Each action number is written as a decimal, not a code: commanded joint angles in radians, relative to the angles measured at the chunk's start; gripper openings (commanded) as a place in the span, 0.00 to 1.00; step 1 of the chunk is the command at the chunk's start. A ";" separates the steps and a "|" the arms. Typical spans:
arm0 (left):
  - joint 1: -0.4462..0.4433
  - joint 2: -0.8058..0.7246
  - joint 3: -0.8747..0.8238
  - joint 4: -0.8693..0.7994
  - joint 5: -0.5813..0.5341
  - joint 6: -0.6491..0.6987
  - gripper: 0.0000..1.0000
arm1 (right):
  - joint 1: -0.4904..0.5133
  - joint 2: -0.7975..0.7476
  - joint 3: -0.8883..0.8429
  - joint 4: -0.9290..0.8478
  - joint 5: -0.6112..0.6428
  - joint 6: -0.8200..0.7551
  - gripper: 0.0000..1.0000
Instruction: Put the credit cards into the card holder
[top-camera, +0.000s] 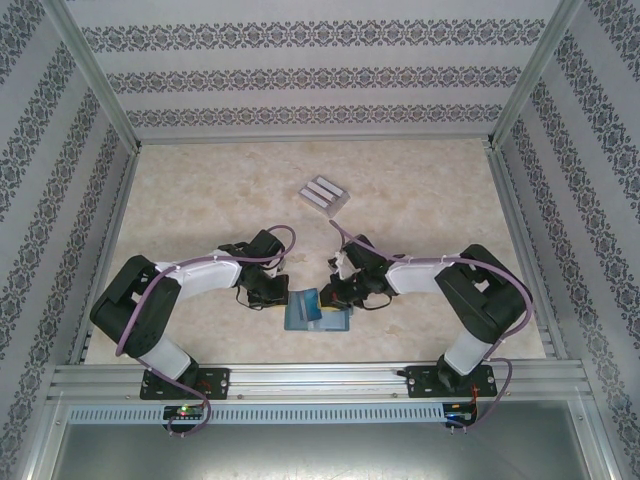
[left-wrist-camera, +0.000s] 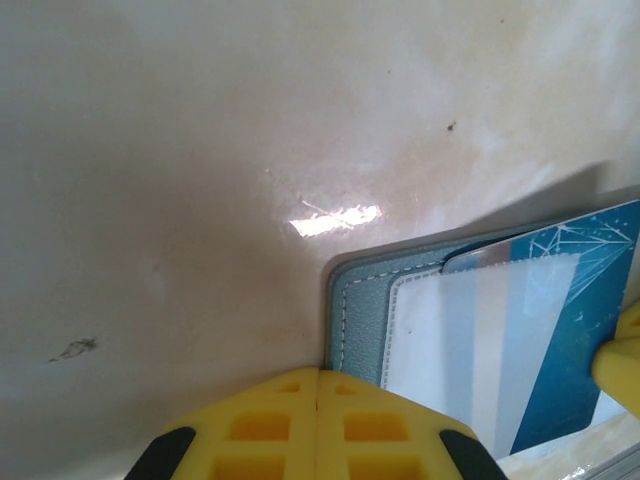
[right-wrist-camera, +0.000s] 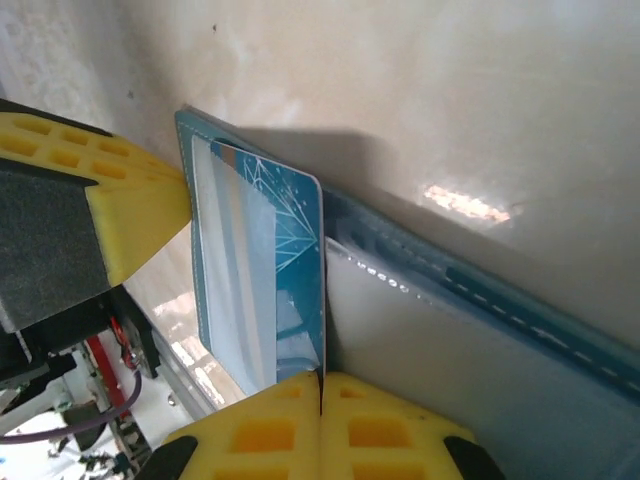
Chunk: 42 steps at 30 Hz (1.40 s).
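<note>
Wallet (top-camera: 318, 316) lies open on the table (top-camera: 430, 200), near edge, between both arms. Blue card (right-wrist-camera: 285, 250) stands part-way in its pocket, right gripper (right-wrist-camera: 322, 385) clamped on the card's edge. Left gripper (left-wrist-camera: 318, 385), fingers together, sits against the wallet's corner. Grey cards (top-camera: 323, 194) lie close together, farther back.

Your left arm (top-camera: 190, 275) and right arm (top-camera: 440, 272) are both folded low, elbows out, wrists turned inward so the grippers sit near each other. Your left gripper (top-camera: 272, 295) has its yellow fingers (left-wrist-camera: 270, 430) pressed flat together, nothing visible between them. Your right gripper (right-wrist-camera: 322, 385) is clamped tight on the edge of a credit card (right-wrist-camera: 270, 270).
</note>
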 joint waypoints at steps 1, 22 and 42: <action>0.010 0.099 -0.066 -0.012 -0.132 -0.045 0.00 | 0.044 -0.017 -0.026 0.029 0.100 0.100 0.00; 0.011 0.100 -0.077 -0.030 -0.187 -0.069 0.00 | 0.069 -0.067 -0.012 -0.103 0.016 -0.026 0.00; 0.010 0.097 -0.100 0.018 -0.153 -0.103 0.00 | 0.119 0.038 0.064 0.014 0.025 0.061 0.00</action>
